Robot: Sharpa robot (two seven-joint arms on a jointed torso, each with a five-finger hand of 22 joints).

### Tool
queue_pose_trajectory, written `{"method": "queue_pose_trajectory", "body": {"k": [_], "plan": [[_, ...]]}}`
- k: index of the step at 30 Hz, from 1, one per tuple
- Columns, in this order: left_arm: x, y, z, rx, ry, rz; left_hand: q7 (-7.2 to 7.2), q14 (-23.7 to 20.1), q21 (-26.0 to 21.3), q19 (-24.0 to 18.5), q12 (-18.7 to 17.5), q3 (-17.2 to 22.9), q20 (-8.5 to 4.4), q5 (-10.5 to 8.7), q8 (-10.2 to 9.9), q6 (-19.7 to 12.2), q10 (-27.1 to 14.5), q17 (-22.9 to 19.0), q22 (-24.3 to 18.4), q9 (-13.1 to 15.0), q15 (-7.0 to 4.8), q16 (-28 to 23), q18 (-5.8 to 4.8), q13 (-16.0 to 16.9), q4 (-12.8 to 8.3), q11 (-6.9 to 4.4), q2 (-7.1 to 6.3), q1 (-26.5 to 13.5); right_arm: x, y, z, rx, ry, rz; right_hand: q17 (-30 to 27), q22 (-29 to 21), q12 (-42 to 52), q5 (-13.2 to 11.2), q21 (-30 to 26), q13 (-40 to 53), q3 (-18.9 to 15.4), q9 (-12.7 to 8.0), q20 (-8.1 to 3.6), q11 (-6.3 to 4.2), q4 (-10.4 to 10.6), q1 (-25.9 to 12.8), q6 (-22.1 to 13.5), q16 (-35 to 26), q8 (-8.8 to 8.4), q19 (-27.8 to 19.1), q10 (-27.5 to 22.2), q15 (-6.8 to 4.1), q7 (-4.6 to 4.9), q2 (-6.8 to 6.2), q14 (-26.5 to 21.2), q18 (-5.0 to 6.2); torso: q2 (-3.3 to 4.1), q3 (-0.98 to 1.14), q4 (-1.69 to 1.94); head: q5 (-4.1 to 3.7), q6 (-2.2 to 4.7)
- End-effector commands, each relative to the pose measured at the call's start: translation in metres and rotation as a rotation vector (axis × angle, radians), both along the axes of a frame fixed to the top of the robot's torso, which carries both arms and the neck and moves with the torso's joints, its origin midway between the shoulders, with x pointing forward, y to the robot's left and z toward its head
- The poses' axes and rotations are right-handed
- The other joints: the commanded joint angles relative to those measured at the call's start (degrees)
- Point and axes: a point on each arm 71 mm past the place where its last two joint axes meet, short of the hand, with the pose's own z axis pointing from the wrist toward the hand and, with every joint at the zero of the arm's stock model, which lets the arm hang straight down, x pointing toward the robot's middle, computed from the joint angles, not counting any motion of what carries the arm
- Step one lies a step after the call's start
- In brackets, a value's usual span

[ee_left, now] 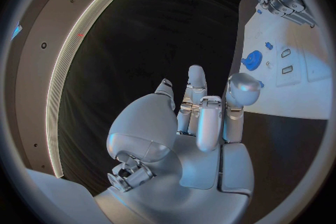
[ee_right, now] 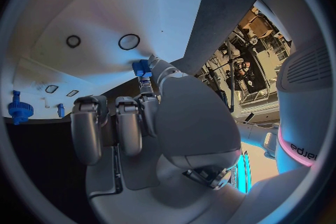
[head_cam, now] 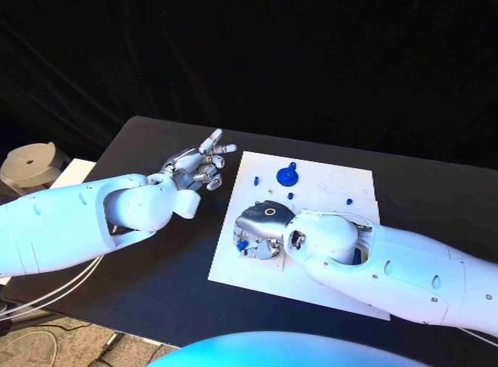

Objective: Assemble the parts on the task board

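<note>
Here, right robot hand (ee_right: 150, 109) pinching a blue part (ee_right: 142, 69) over the task board (head_cam: 315, 287); left robot hand (head_cam: 196, 170) empty, fingers apart.

My head camera looks steeply down on the worktop (head_cam: 161, 267) from above. Each wrist camera sits close behind its own hand, facing along my fingers. All three share the task board (head_cam: 315, 290) (ee_left: 294, 89) (ee_right: 84, 17).

Black table (head_cam: 149, 252) — grey stool (head_cam: 30, 163) beside

white task board (head_cam: 315, 283), blue parts (head_cam: 286, 177), black table (head_cam: 149, 275)
</note>
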Motion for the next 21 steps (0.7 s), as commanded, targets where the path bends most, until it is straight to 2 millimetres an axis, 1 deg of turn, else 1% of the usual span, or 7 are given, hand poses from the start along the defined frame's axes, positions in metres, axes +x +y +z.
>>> {"method": "queue_pose_trajectory", "body": {"k": [1,5,9,15,21], "plan": [[0.0006,-0.0012,0.0017,-0.008,-0.009,0.0,-0.06,3.88,-0.32,-0.39,-0.32,0.05,-0.09,0.32,0.34,-0.44,-0.56,9.95,-0.09,0.01,0.39,-0.35,0.35,-0.09,-0.4,0.01,-0.05,0.55,-0.001,0.0003,-0.0028,-0.028,0.009,0.011,14.97,9.32,0.2,0.01,-0.17,10.81,0.37,0.12,-0.13,-0.54,-0.11,0.19,0.73,0.17,0.32,2.79,2.27,-0.36,-0.16,0.69,5.96,0.65,-0.03,-0.04,0.05,-0.04,-0.08],[0.0006,-0.0011,0.0016,-0.008,-0.009,0.0,-0.06,3.88,-0.32,-0.39,-0.32,0.05,-0.09,0.32,0.34,-0.44,-0.56,9.95,-0.09,0.01,0.39,-0.35,0.35,-0.09,-0.4,0.01,-0.05,0.55,-0.0002,-0.0001,-0.003,-0.029,0.003,0.005,15.02,9.4,0.45,0.08,-0.14,10.89,0.92,0.3,-0.44,-0.97,-0.51,0.41,1.74,0.2,0.76,2.84,2.37,-0.71,-0.66,1.58,5.97,0.64,0.01,-0.01,0.07,-0.08,-0.09],[0.0007,-0.0011,0.0016,-0.008,-0.009,0.0,-0.06,3.88,-0.32,-0.39,-0.32,0.05,-0.09,0.32,0.34,-0.44,-0.56,9.95,-0.09,0.01,0.39,-0.35,0.35,-0.09,-0.4,0.01,-0.05,0.55,0.0007,-0.0005,-0.0031,-0.029,-0.004,0.0,15.06,9.5,0.59,0.1,-0.08,10.93,1.39,0.37,-0.66,-1.21,-0.92,0.66,2.11,0.23,0.93,2.9,2.43,-0.93,-0.91,2.29,5.98,0.61,0.03,0.0,0.1,-0.17,-0.12],[0.0009,-0.001,0.0014,-0.007,-0.009,0.001,-0.06,3.89,-0.33,-0.38,-0.33,0.08,-0.09,0.33,0.36,-0.46,-0.57,9.97,-0.1,0.01,0.39,-0.34,0.35,-0.13,-0.43,0.01,0.0,0.6,0.002,-0.001,-0.0026,-0.019,-0.016,-0.006,15.07,9.55,0.84,0.04,-0.06,11.02,1.73,0.44,-0.84,-1.38,-1.38,0.84,2.4,0.23,1.07,2.93,2.53,-1.09,-1.1,2.74,5.98,0.6,-0.02,0.01,0.2,-0.36,-0.2],[0.0012,-0.0008,0.0012,-0.006,-0.008,0.002,-0.06,3.89,-0.33,-0.38,-0.33,0.08,-0.09,0.33,0.36,-0.46,-0.57,9.97,-0.1,0.01,0.39,-0.34,0.35,-0.13,-0.43,0.01,0.0,0.6,0.0028,-0.002,-0.0023,-0.012,-0.021,-0.009,15.07,9.57,0.72,-0.11,-0.05,10.97,1.68,0.43,-0.9,-1.38,-1.46,0.68,2.33,0.23,1.03,2.94,2.49,-1.13,-1.06,2.69,5.98,0.59,-0.01,0.02,0.22,-0.48,-0.14]]}}
